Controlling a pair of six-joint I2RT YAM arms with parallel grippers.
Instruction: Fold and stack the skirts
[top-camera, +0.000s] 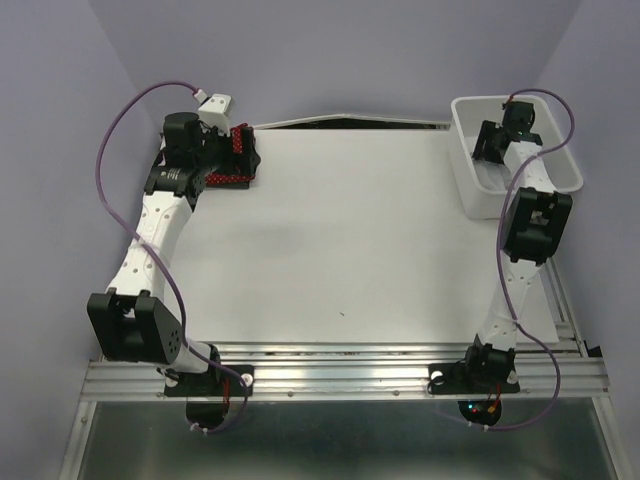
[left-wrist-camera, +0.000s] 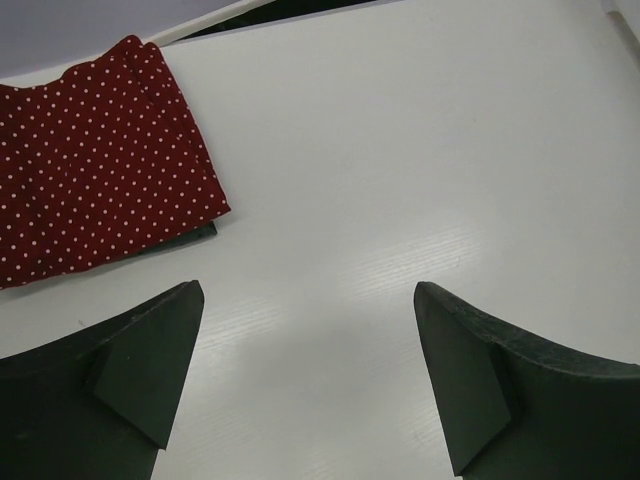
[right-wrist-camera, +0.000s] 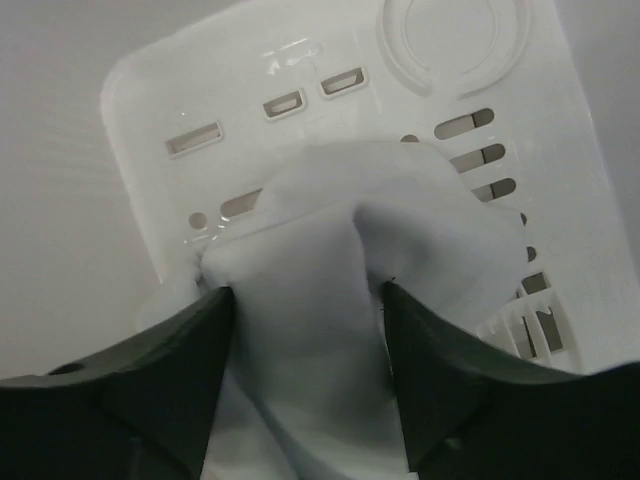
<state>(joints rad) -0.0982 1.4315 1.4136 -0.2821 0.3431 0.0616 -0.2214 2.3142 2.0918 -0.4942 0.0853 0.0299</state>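
The left arm rises from its base at the lower left of the top view, bends at an elbow near the left edge and stretches to the upper left corner of the bench (top-camera: 350, 230). There the left hand (left-wrist-camera: 310, 385) hangs high over bare bench with its fingers (left-wrist-camera: 130, 380) spread wide apart and nothing between them.

Just beside it, at the upper left of the wrist view, lies the red skirt (left-wrist-camera: 95, 165), folded flat, with one corner pointing to the lower right of that frame. The frame's left edge cuts it off, so its long axis cannot be told there. In the top view, half hidden by the arm, it seems to run across the frame. A sliver of the dark skirt (left-wrist-camera: 192, 236) shows under that corner.

The right arm climbs from its base at the lower right, folds at an elbow by the right edge and dips into the bin (top-camera: 472, 185) at the upper right. The right hand (right-wrist-camera: 310, 370) is closing on the white skirt (right-wrist-camera: 330, 260), which bunches into a ridge running from the fingers up the frame, over the bin's slotted floor.
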